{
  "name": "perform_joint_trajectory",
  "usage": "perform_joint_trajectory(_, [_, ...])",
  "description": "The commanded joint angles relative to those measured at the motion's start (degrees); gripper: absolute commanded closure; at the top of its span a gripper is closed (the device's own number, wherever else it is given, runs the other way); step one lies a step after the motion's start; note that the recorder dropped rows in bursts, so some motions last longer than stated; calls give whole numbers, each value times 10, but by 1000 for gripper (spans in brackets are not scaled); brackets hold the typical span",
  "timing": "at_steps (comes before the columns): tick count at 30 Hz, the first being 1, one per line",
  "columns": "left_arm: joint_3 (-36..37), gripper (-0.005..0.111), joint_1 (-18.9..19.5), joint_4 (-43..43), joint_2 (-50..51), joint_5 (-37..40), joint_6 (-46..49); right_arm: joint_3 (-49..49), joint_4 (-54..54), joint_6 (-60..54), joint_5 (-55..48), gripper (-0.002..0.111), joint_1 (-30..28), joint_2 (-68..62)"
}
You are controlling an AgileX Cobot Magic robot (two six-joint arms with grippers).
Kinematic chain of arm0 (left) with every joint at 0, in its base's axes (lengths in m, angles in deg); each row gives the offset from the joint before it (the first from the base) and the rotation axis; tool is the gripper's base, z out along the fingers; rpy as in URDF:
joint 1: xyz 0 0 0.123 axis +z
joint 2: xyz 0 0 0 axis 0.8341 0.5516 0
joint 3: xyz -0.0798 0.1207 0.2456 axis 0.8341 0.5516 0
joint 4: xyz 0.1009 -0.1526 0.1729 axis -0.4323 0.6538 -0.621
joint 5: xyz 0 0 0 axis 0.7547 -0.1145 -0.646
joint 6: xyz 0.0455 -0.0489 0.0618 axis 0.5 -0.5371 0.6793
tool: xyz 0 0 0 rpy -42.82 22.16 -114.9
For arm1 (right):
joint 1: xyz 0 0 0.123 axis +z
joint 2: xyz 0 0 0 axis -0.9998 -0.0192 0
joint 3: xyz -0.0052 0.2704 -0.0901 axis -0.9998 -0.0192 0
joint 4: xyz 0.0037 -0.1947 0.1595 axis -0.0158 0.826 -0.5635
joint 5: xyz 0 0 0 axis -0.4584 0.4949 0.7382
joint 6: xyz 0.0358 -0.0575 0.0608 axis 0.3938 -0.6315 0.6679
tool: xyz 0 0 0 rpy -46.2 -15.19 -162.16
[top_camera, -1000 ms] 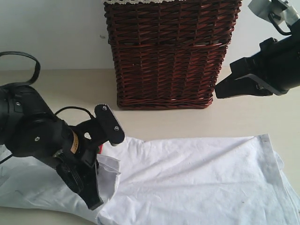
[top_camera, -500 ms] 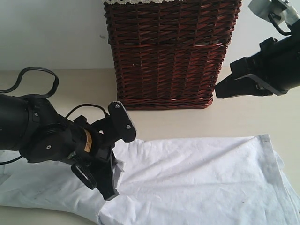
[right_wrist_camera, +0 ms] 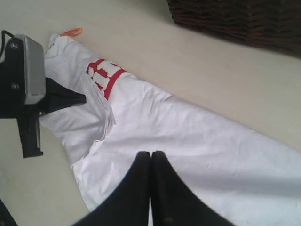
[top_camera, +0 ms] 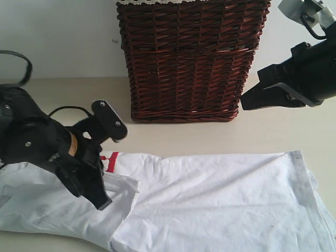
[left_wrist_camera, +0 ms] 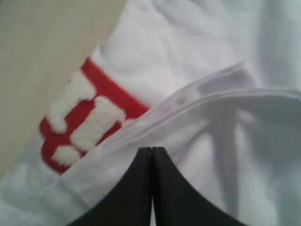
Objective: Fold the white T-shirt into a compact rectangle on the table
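The T-shirt [top_camera: 220,199] lies flat across the near part of the table [top_camera: 184,136], in front of a wicker basket [top_camera: 189,58]. A flap [top_camera: 123,186] at its left end is folded over, beside a few red-edged letters [top_camera: 110,160].

The left gripper [top_camera: 102,202] sits low over that flap with its jaws pressed together; no cloth shows between them. The right gripper [top_camera: 247,102], also closed and empty, hangs clear of the shirt to the right of the basket.

The step appears to be an early side fold. Next, the jaws would likely need to part and pinch an edge.

The left arm covers part of the shirt, the near and right edges are cut off, and the lettering cannot be read.
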Motion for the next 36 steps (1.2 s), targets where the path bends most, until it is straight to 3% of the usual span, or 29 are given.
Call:
perform_joint_trajectory(1, [-2, 94, 35, 0, -35, 73, -38, 4, -7, -7, -2, 108, 1, 4])
perform_joint_trajectory(5, [24, 81, 43, 6, -34, 92, -41, 4, -7, -7, -10, 108, 1, 4])
perform_joint_trajectory(10, [73, 81, 44, 6, -7, 62, -54, 4, -7, -7, -14, 108, 1, 4])
perform_joint_trajectory(20, [78, 81, 44, 6, 5, 73, -87, 4, -7, -7, -14, 108, 1, 4])
perform_joint_trajectory(28, [78, 66, 44, -85, -76, 76, -213, 4, -7, -7, -14, 108, 1, 4])
perform_joint_trajectory(31, [78, 65, 50, -116, -111, 102, -257, 4, -7, -7, -14, 108, 1, 4])
perform_joint_trajectory(36, [90, 65, 94, -141, -120, 177, -331, 4, -7, -7, -14, 108, 1, 4])
